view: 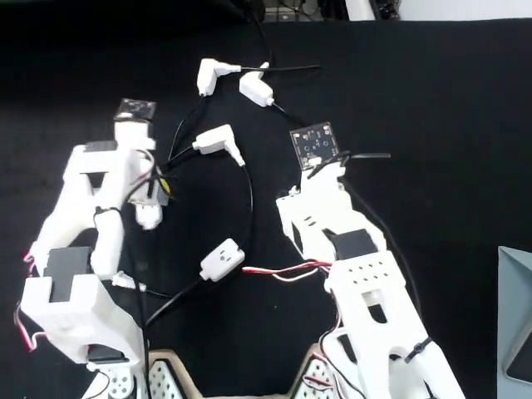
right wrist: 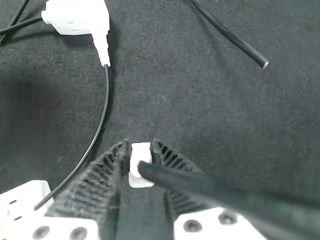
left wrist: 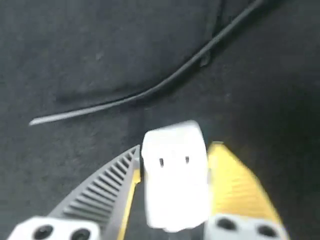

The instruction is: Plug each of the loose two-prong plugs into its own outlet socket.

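Mating is the step in hand, I judge: my left gripper (left wrist: pixel 177 150) pinches a socket (left wrist: pixel 175 185) at left, my right gripper (right wrist: pixel 140 147) pinches a plug (right wrist: pixel 136 172) mid-table, so next I must bring them together, squarely aligned.

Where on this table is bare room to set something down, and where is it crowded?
Free: the wide bare cloth right of the right arm, as far as the grey thing at the edge; also the far corner beyond the left arm. Crowded: the middle between the arms, where white plugs, a socket and black cords lie.
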Controlling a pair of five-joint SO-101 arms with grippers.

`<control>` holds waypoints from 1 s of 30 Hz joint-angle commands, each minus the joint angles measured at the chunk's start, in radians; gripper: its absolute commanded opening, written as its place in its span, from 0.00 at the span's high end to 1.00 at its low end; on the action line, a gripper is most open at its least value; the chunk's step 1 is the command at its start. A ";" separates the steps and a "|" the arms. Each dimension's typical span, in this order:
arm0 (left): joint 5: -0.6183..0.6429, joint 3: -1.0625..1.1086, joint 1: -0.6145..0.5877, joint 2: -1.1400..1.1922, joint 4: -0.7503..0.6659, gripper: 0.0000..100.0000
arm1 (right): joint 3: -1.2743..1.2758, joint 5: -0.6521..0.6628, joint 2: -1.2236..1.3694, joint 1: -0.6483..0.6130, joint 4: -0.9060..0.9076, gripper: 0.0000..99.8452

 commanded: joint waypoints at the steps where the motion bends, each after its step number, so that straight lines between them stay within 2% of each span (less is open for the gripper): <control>1: 0.005 0.015 0.071 -0.009 -0.063 0.97 | -0.013 0.009 0.005 0.009 -0.017 0.99; 4: -0.008 0.025 0.133 -0.018 -0.040 0.97 | -0.013 0.009 0.004 0.014 -0.015 0.99; 9: -0.213 0.030 0.243 -0.020 0.040 0.97 | -0.015 0.009 -0.002 0.025 -0.012 0.99; 14: -0.319 0.031 0.348 -0.020 0.109 0.97 | -0.041 0.009 -0.002 0.097 -0.011 0.99; 19: -0.405 0.030 0.407 -0.018 0.117 0.97 | -0.048 0.009 -0.002 0.120 -0.011 0.99; 21: -0.396 0.024 0.403 -0.020 0.120 0.93 | -0.050 0.009 -0.002 0.120 -0.011 0.99; 25: -0.278 -0.036 0.383 -0.041 0.241 0.73 | -0.050 0.009 0.002 0.120 -0.011 0.99; 27: -0.229 -0.085 0.361 -0.068 0.305 0.71 | -0.050 0.009 0.002 0.120 -0.011 0.99; 30: -0.229 -0.165 0.323 -0.130 0.417 0.71 | -0.051 0.009 0.002 0.120 -0.011 0.99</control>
